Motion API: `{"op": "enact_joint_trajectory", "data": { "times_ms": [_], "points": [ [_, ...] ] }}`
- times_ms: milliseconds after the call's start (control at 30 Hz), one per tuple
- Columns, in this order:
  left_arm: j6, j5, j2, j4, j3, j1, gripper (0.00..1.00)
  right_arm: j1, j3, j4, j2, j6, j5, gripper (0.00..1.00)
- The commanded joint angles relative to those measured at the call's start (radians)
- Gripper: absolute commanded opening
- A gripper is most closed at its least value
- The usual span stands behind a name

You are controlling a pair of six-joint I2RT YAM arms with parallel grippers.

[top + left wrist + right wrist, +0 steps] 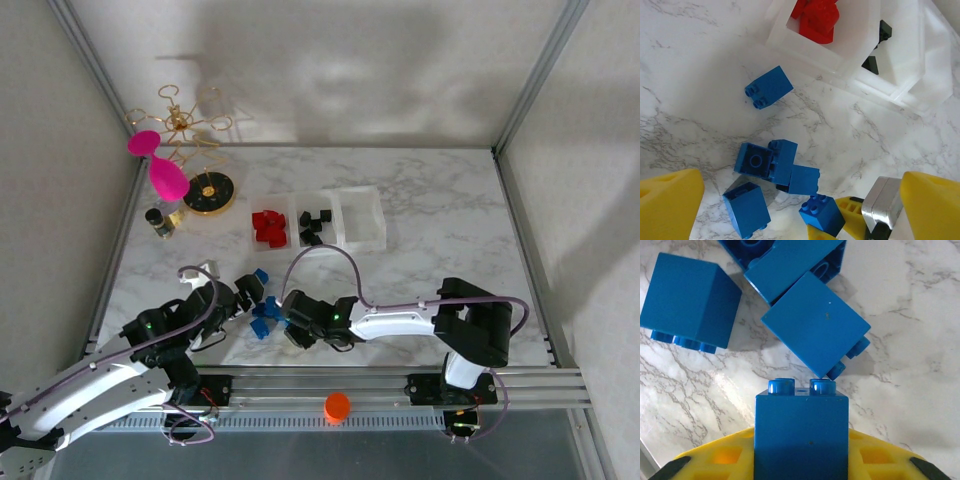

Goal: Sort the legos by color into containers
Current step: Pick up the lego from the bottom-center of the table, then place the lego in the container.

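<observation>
The three joined clear containers [365, 240] stand mid-table; red legos [268, 228] fill the left bin, black legos [314, 224] the middle one, and the right bin is bare. Several blue legos [264, 318] lie loose on the marble near the arms, with one apart [261, 275]. My right gripper [801, 460] is shut on a blue brick [801, 435], studs pointing forward, just touching a neighbouring blue brick [815, 325]. In the left wrist view that held brick [822, 214] sits low between the right arm's yellow fingers [852, 210]. My left gripper [800, 200] hangs open over the blue cluster [771, 162].
A round black-and-gold stand base [210, 192] with a gold wire stand and pink pieces [168, 178] sits at the back left, beside a small jar [160, 220]. An orange cap [337, 406] rests on the front rail. The two grippers are close together over the blue pile.
</observation>
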Motion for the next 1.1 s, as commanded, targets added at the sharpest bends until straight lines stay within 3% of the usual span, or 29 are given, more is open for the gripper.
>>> {"op": "enact_joint_trajectory", "data": {
  "times_ms": [0, 333, 667, 833, 1067],
  "points": [
    [0.008, -0.027, -0.005, -0.016, 0.031, 0.006, 1.00, -0.024, -0.013, -0.016, -0.050, 0.015, 0.006, 0.27],
    [0.043, -0.034, 0.038, 0.023, 0.079, 0.007, 1.00, -0.180, -0.025, -0.095, -0.200, 0.018, -0.051, 0.27],
    [0.105, -0.001, 0.174, 0.165, 0.126, 0.007, 1.00, -0.544, 0.046, -0.175, -0.286, -0.017, -0.091, 0.29],
    [0.132, 0.006, 0.254, 0.221, 0.155, 0.007, 1.00, -0.689, 0.129, -0.162, -0.205, -0.038, -0.065, 0.30],
    [0.141, -0.009, 0.353, 0.272, 0.196, 0.006, 0.99, -0.769, 0.294, -0.123, -0.005, -0.051, 0.006, 0.30]
  ]
}}
